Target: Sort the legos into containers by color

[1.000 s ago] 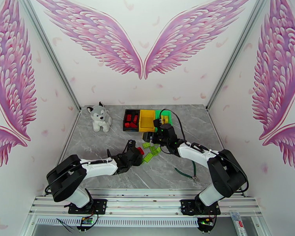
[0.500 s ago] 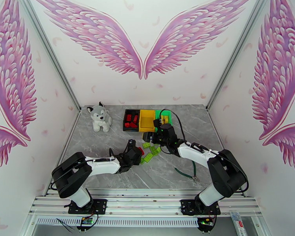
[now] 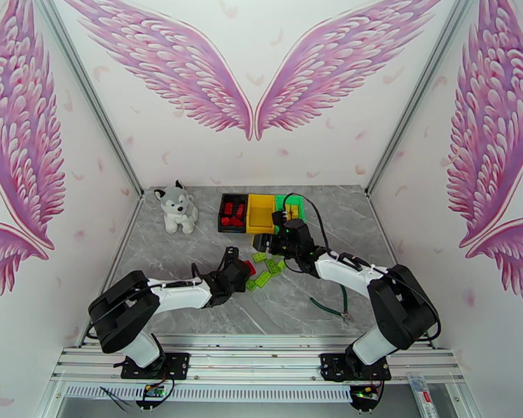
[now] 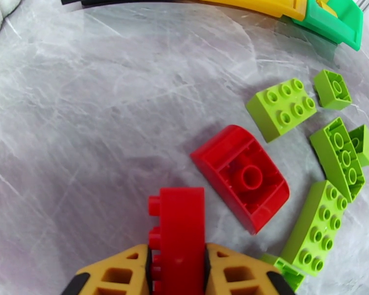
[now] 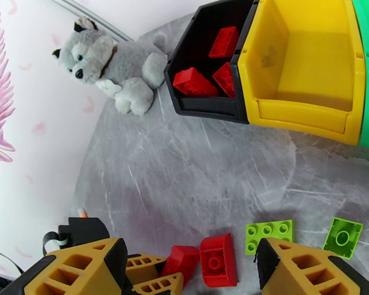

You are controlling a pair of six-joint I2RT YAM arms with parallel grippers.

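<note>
In the left wrist view my left gripper [image 4: 177, 274] is shut on a red lego [image 4: 177, 227] standing on edge just above the table. A curved red lego [image 4: 241, 175] lies just ahead of it, upside down. Several light green legos [image 4: 282, 106] lie to its right. From above, the left gripper [image 3: 242, 274] sits at the left end of that lego cluster [image 3: 267, 268]. My right gripper [image 3: 265, 242] hangs open over the table in front of the containers. The black bin [image 5: 209, 106] holds red legos [image 5: 194, 82], the yellow bin [image 5: 302, 119] looks empty, and the green bin [image 5: 366, 94] is beside it.
A plush husky [image 3: 176, 207] sits at the back left, left of the black bin [image 3: 222, 214]. A pair of green-handled pliers [image 3: 329, 305] lies on the table beside the right arm. Bare marble stretches left of the lego cluster.
My left gripper has shut on the red lego and shifted slightly. The right arm and the loose legos have not moved.
</note>
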